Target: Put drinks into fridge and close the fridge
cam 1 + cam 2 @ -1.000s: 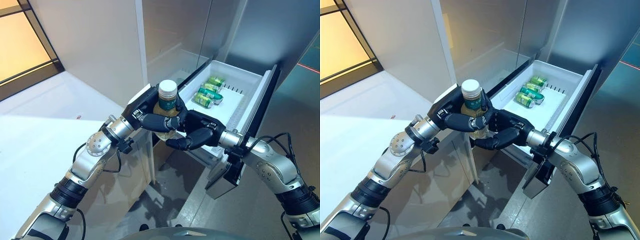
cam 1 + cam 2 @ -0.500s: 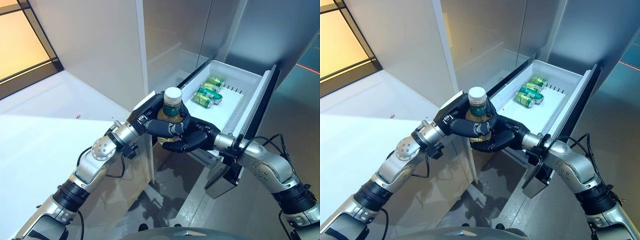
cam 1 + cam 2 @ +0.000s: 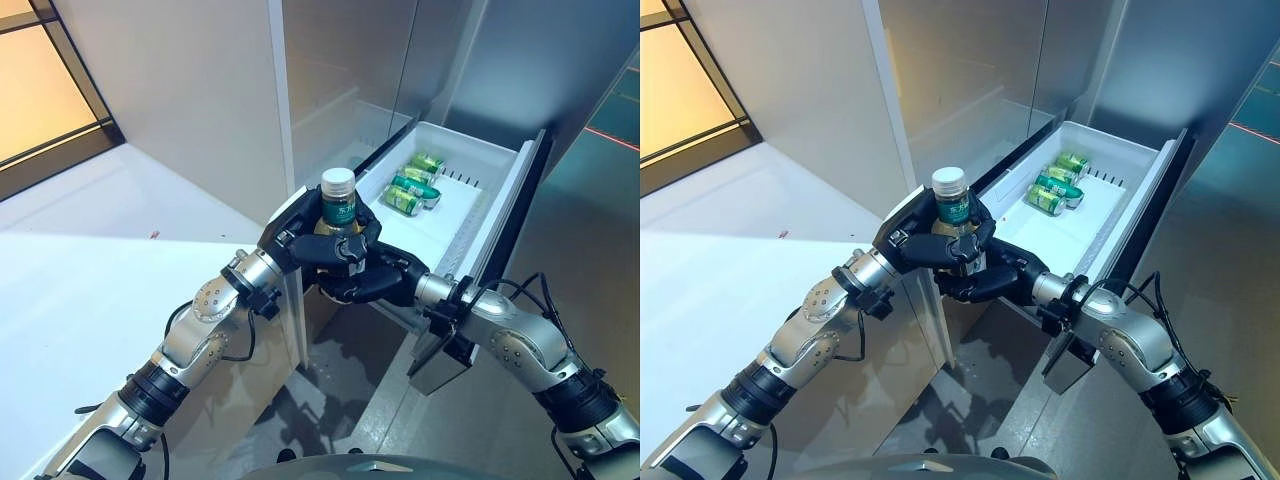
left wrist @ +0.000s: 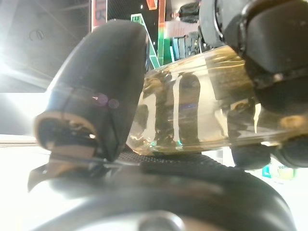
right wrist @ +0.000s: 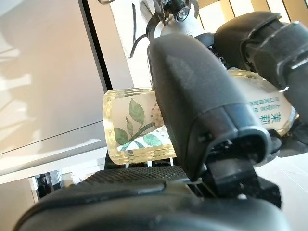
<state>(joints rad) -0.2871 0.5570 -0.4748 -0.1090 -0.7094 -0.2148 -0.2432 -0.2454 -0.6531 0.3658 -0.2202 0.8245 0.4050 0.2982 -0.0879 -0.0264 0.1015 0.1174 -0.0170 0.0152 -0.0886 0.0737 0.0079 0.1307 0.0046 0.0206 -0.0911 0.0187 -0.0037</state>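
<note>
Both hands wrapped round one upright bottle [image 3: 338,205], left hand [image 3: 300,240], right hand [image 3: 375,283], beside open drawer [image 3: 470,165]

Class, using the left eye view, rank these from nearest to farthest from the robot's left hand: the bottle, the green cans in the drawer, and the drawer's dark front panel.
1. Bottle: gripped in the left hand itself.
2. Green cans: lying in the white drawer, beyond the hands to the right.
3. Dark front panel: on the drawer's far right side.
</note>
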